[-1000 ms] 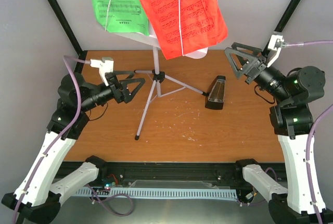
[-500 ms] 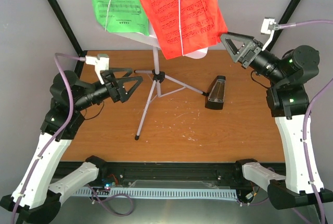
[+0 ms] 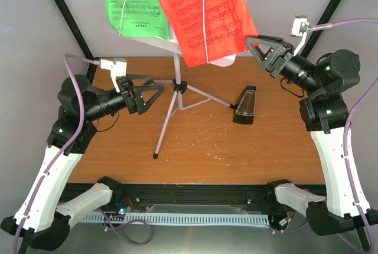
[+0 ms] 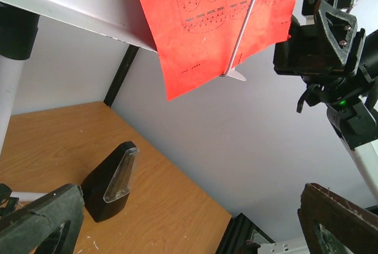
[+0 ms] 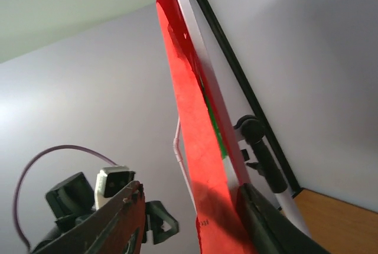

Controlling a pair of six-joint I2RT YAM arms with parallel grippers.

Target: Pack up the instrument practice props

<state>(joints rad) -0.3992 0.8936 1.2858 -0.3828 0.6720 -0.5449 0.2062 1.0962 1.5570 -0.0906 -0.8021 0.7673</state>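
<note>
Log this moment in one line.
left gripper: open, beside music stand | right gripper: straddling red sheet edge | metronome: on table

No legible text or labels

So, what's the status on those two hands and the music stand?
Left hand open, empty, beside the music stand. Right hand closing, straddling the red sheet at its edge. Metronome on table, nothing in the way.
</note>
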